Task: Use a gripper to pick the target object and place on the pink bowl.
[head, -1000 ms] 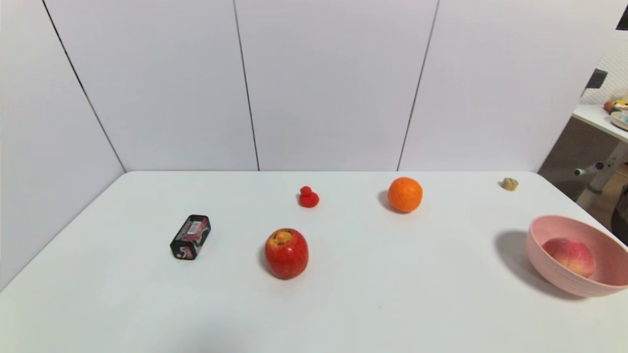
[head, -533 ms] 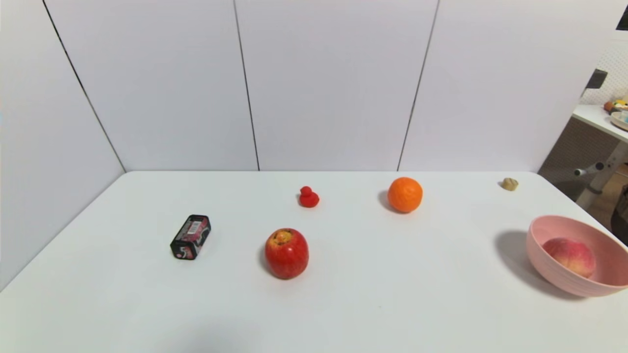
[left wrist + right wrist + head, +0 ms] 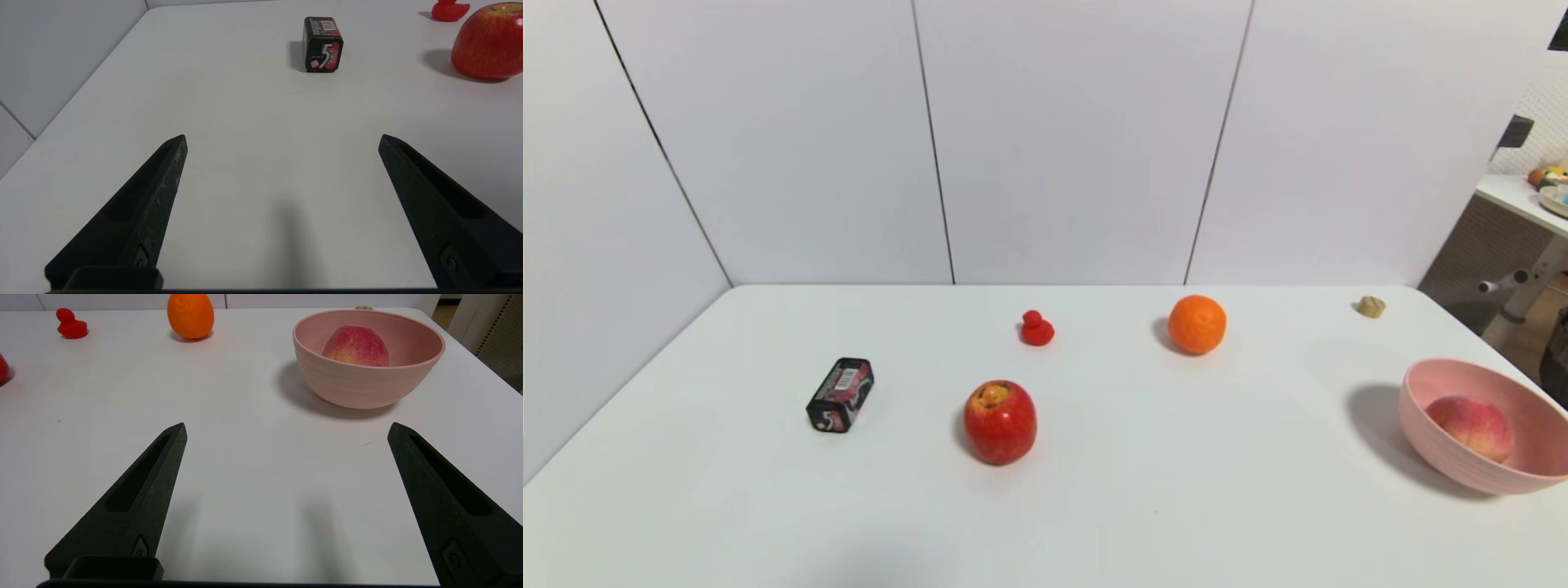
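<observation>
Resting inside bowl [image 3: 367, 388]: peach [image 3: 354, 347] | lying ahead of right claw [image 3: 286, 430], spread, empty, nearer | left claw [image 3: 282, 139] spread, parked over worktop [image 3: 1094, 490] near side.

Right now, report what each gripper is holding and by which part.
Nothing is held. The left gripper and right gripper both have jaws spread wide over bare table. The peach lies in the pink bowl.
</observation>
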Controlling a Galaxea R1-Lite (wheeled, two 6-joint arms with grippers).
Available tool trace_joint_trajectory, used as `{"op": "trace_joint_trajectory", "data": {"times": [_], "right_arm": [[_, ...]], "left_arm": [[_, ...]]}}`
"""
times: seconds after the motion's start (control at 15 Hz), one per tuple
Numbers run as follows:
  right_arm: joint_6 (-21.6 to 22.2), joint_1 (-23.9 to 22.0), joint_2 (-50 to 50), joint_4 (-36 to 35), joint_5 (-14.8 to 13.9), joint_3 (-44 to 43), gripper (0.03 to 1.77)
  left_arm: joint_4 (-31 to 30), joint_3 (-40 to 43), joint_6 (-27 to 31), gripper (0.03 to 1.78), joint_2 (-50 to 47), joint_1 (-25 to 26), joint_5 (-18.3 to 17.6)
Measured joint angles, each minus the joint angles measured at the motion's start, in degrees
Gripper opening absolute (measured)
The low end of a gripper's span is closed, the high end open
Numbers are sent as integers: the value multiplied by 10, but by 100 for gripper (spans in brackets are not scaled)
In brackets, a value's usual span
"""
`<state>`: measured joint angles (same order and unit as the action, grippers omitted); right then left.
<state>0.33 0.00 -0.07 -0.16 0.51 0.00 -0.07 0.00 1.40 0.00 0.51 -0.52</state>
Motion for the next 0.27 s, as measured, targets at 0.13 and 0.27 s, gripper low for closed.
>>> {"op": "trace_joint_trajectory", "data": {"times": [0.13, 0.27], "right_arm": [[0, 0, 0, 0, 0, 0, 169], [0, 0, 0, 0, 0, 0, 169]], "left_arm": [[0, 0, 0, 169, 0, 0, 0], [0, 0, 0, 169, 0, 0, 0]]}}
